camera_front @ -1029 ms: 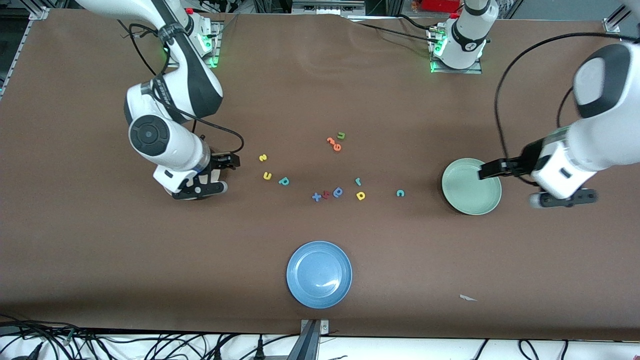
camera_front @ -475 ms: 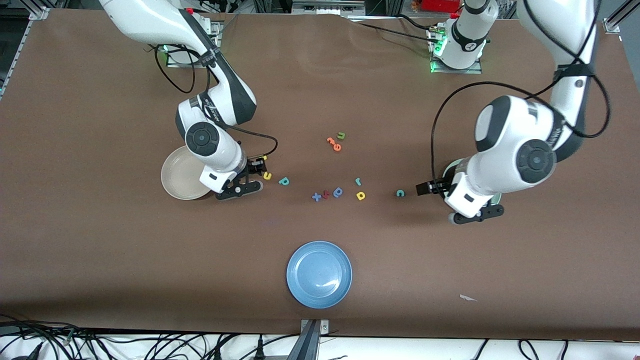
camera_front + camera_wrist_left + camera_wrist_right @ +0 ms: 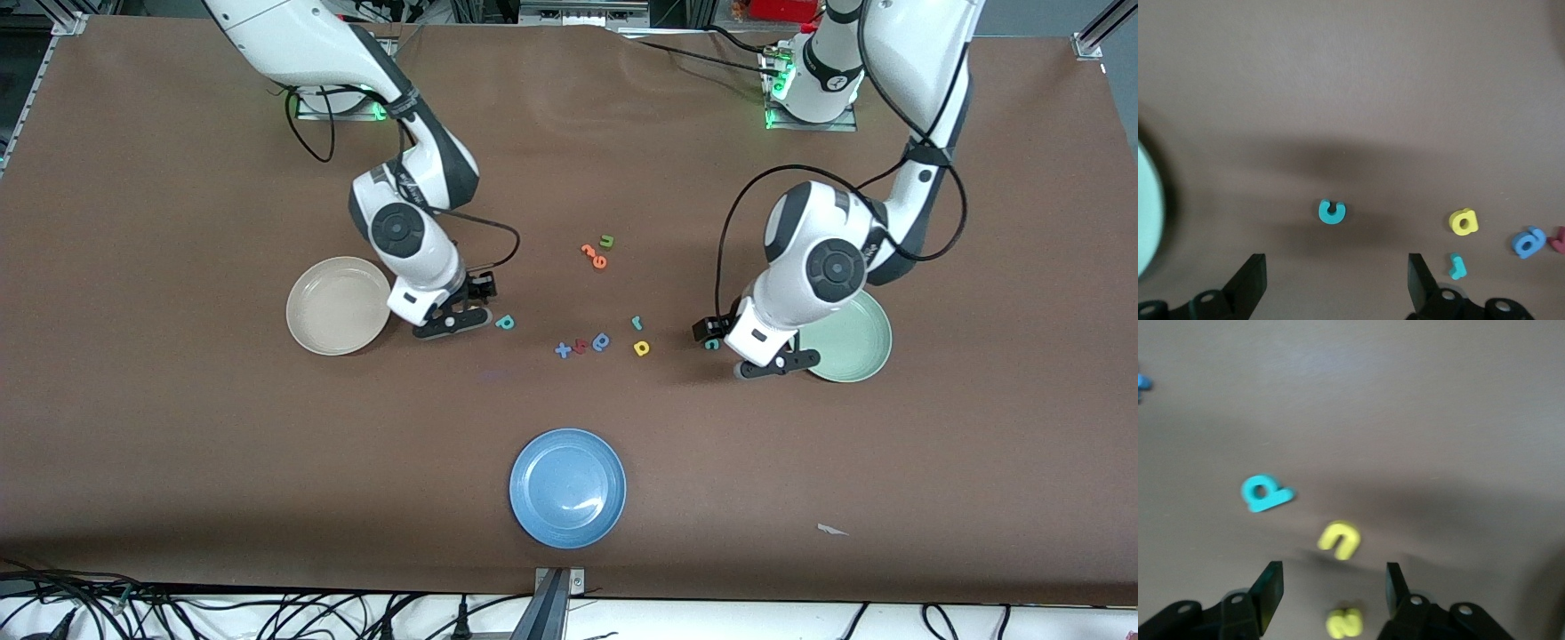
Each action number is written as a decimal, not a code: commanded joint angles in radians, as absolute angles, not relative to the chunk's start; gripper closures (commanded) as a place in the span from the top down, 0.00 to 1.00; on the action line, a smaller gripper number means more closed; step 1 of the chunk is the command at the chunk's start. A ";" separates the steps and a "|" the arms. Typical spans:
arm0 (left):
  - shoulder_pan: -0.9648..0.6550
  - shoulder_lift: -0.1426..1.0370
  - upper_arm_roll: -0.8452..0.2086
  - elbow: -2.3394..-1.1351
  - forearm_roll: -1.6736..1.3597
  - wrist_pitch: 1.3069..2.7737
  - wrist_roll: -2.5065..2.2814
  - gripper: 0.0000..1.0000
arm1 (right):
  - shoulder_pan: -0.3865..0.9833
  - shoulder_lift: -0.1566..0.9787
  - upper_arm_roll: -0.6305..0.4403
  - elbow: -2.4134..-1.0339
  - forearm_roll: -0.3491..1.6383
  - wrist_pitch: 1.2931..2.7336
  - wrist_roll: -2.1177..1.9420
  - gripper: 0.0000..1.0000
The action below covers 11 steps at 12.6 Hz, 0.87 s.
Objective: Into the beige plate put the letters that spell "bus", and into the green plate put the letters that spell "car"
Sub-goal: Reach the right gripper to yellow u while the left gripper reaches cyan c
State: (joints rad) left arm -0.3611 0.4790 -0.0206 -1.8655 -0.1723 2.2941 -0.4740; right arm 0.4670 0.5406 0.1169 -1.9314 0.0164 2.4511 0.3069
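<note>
Got the left gripper [image 3: 1336, 263] hanging low over the brown table [image 3: 178, 427], mid-height in the front frame, with jaws spread wide and nothing in them. Can see the teal c [image 3: 1331, 211] lying flat on the table just ahead of that gap, touching neither finger. Spotted the pale green plate [image 3: 858, 351] right beside that gripper, toward the left arm's end of the table, with no letters in it. Also got the yellow a [image 3: 1463, 222] and the teal r [image 3: 1457, 265] close together near the middle of the table, next to a blue rounded letter [image 3: 1529, 241]. Over at the right arm's end, found the right gripper [image 3: 1334, 570] low over the yellow u [image 3: 1339, 540] and yellow s [image 3: 1345, 623], jaws partly apart and gripping nothing. Looks like the u sits just ahead of the fingertips and the s lies between the fingers. Can see the teal p [image 3: 1265, 493] just beside them on the table. Noticed the beige plate [image 3: 311, 331] next to that gripper, no letters in it either. Also spotted a blue plate [image 3: 567, 488] low in the centre of the front frame, plus orange letters [image 3: 594, 256] and a green u [image 3: 606, 240] a bit above the middle.
</note>
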 commanded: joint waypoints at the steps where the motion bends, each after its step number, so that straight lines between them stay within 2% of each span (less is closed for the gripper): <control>1: -0.390 0.477 -0.011 -1.959 -0.143 2.403 -0.497 0.94 | 0.471 0.560 0.107 -1.928 -0.058 2.473 0.336 0.69; 7: -0.402 0.537 -0.009 -1.977 -0.098 2.497 -0.499 0.77 | 0.476 0.601 0.104 -1.928 -0.067 2.511 0.339 0.65; 11: -0.400 0.552 -0.008 -1.970 -0.057 2.523 -0.500 0.70 | 0.474 0.604 0.106 -1.924 -0.081 2.526 0.337 0.54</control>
